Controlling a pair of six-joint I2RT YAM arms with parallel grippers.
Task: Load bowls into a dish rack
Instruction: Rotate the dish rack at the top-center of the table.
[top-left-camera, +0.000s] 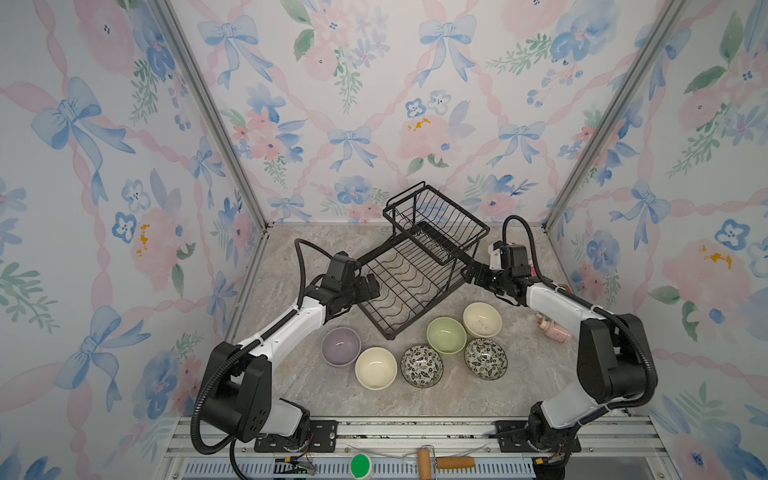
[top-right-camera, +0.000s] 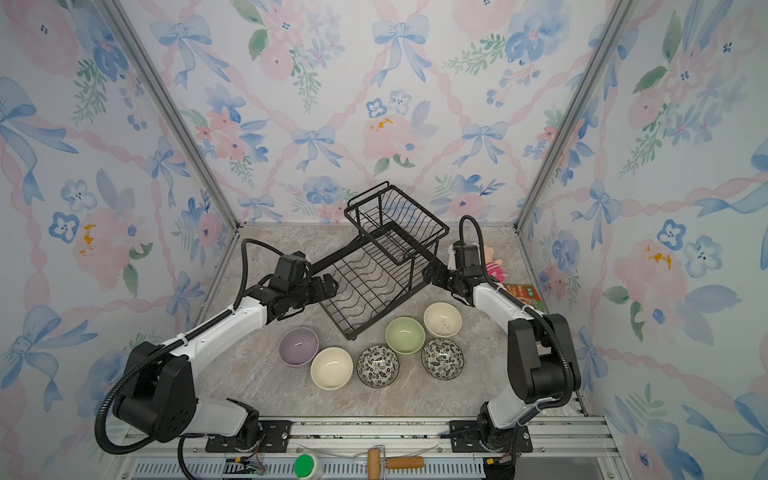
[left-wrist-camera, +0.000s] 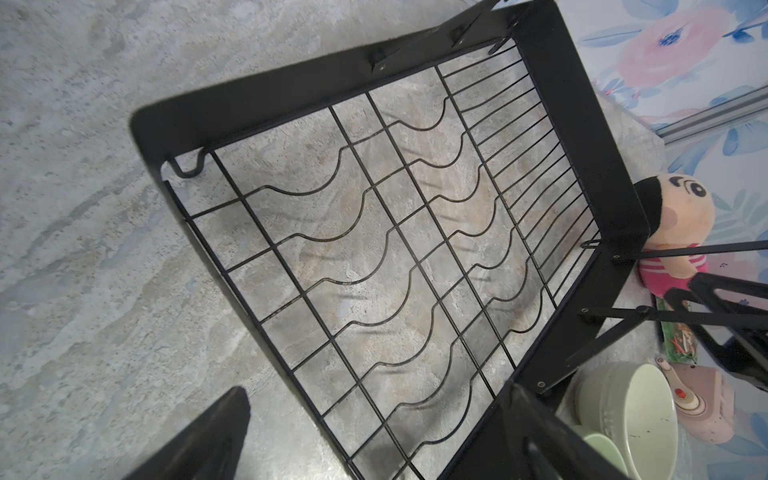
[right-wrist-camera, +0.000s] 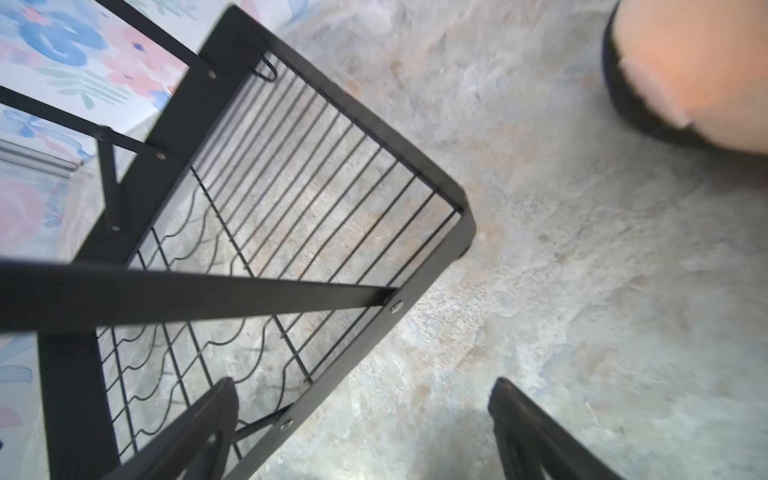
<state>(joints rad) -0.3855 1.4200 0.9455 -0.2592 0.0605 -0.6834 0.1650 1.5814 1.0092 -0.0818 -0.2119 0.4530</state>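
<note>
Nearest, both arms rise from bases on the front rail (top-left-camera: 415, 428). The left arm (top-left-camera: 286, 328) folds at a black elbow, then runs its white forearm forward and inward, low over the desk (top-left-camera: 299, 386). The right arm (top-left-camera: 552, 301) mirrors it from the other side.

Between them six bowls sit upright on the desk. A cream bowl (top-left-camera: 375, 368) is just beside a lavender bowl (top-left-camera: 340, 346). Next come a leaf-patterned bowl (top-left-camera: 421, 366) and a second leaf-patterned bowl (top-left-camera: 486, 358). Just behind those are a pale green bowl (top-left-camera: 446, 335) and a second cream bowl (top-left-camera: 482, 319).

Beyond the bowls the dish rack (top-left-camera: 386, 249) stands slantwise, its raised basket at the far end. The left arm's jaws hang over the rack's left rim, spread wide and holding nothing. In the left wrist view one finger (left-wrist-camera: 208, 440) is over bare desk, the other above the tray's rim. The right arm's jaws, equally wide and empty, point at the rack's right side. One finger is over the tray's corner, the other (right-wrist-camera: 528, 432) over desk.

A plush doll (top-right-camera: 494, 264) sits beyond the right wrist.
</note>
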